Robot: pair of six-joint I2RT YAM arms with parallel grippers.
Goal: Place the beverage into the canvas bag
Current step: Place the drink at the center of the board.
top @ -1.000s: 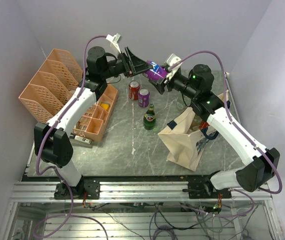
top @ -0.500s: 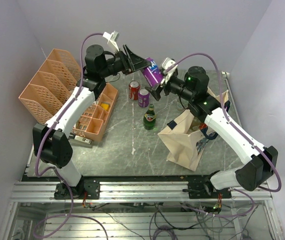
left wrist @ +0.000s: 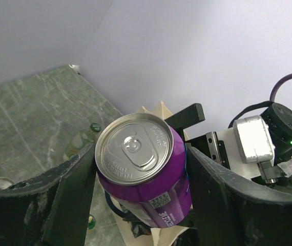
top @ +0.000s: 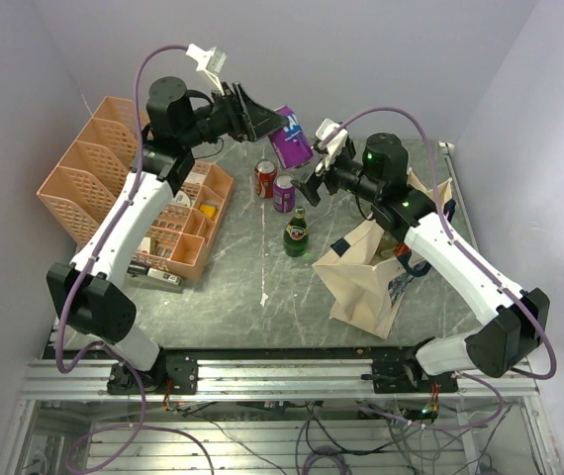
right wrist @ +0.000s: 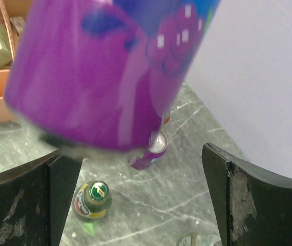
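The beverage, a purple can [top: 290, 137], hangs high over the back of the table with my left gripper [top: 274, 125] shut on it. In the left wrist view the can [left wrist: 146, 174] sits tight between both black fingers [left wrist: 59, 205], its silver top facing the camera. My right gripper [top: 314, 180] stands open just below and right of the can, touching nothing. In the right wrist view the can [right wrist: 105, 66] looms blurred above the wide-spread fingers [right wrist: 258, 200]. The cream canvas bag [top: 361, 277] stands at the right, its mouth under my right arm.
A green bottle [top: 296, 233], a red can [top: 265, 178] and a small purple can [top: 284, 192] stand mid-table. Orange file trays [top: 94, 168] and an orange organiser box [top: 188, 233] line the left side. Grey walls close in behind and beside.
My right gripper has opened, let go of the purple can and dropped back below it. My left arm has drawn the can up and to the left.
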